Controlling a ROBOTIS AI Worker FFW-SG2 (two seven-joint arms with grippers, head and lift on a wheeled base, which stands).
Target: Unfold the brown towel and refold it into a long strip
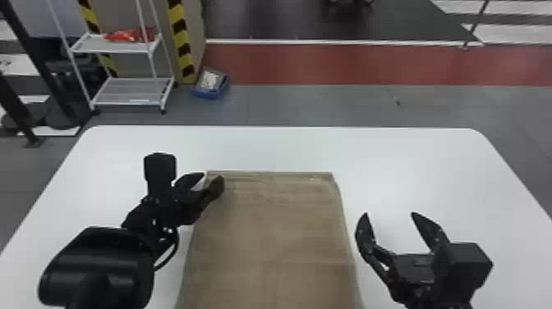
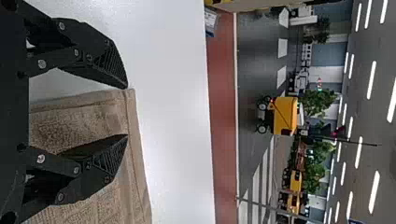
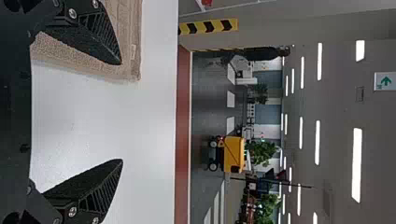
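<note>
The brown towel [image 1: 271, 230] lies flat on the white table, its far edge straight and its near end running out of the head view's bottom. Over the towel's far left corner stands my left gripper [image 1: 214, 181], open. In the left wrist view the left gripper [image 2: 127, 112] has its parted fingers around that corner of the towel [image 2: 126, 109], not closed on it. My right gripper [image 1: 388, 214] is wide open beside the towel's right edge. From the right wrist view, the right gripper [image 3: 122, 112] has bare table between its fingers, with the towel [image 3: 128, 56] next to one finger.
The white table [image 1: 410, 164] extends around the towel, with rounded far corners. Beyond it on the floor stand a white wire shelf [image 1: 131, 90] and a blue bin [image 1: 210, 85], at the far left.
</note>
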